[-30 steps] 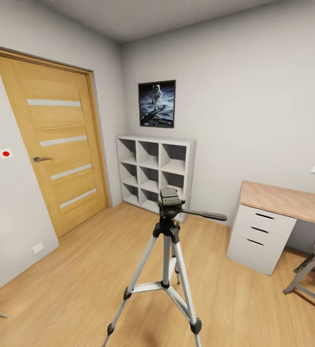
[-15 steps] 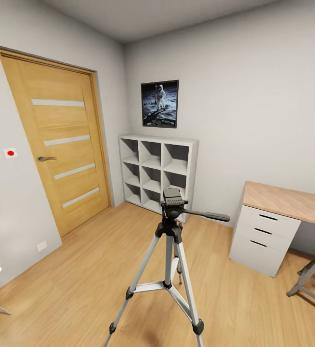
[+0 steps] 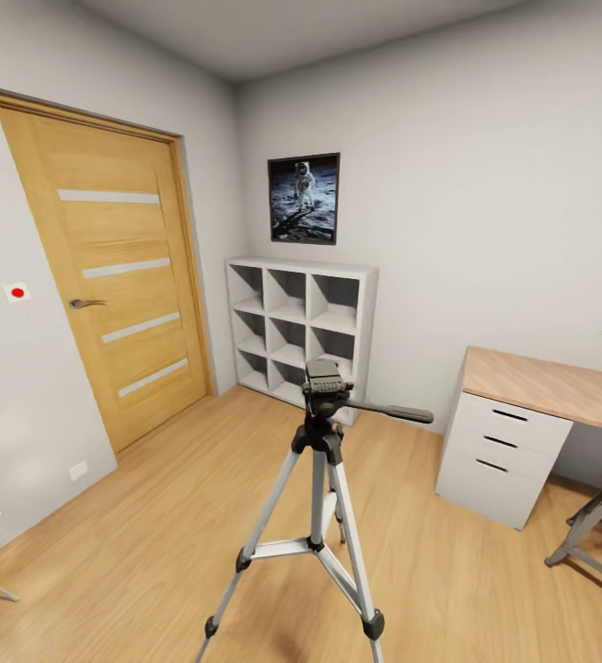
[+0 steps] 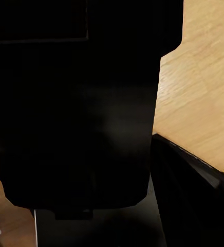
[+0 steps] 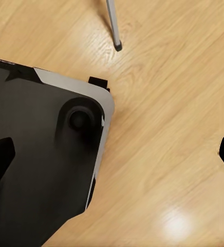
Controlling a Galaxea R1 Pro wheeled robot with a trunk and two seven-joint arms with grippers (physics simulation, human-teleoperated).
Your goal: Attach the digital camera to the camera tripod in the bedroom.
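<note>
- The camera tripod [image 3: 321, 479] stands near the robot on the bedroom's wood floor [image 3: 154, 534], middle of the head view, its flat head bare and its pan handle pointing right toward the desk [image 3: 549, 387].
- The digital camera cannot be made out anywhere; a large black shape close to the left wrist camera may be it, but that is a guess.
- Left gripper: I cannot tell whether it is wide, narrow or holding something.
- Right gripper [image 5: 112, 154]: fingers spread wide, holding nothing.
- Risk: the spread legs reach toward the robot, so rolling closer could knock a foot and tip the tripod.
- The right wrist view looks straight down on the robot's dark base [image 5: 45, 154] and one tripod foot [image 5: 117, 46] just beyond it; the head view gives the tripod except its near feet, the door [image 3: 108, 276] and shelf [image 3: 301, 322].
</note>
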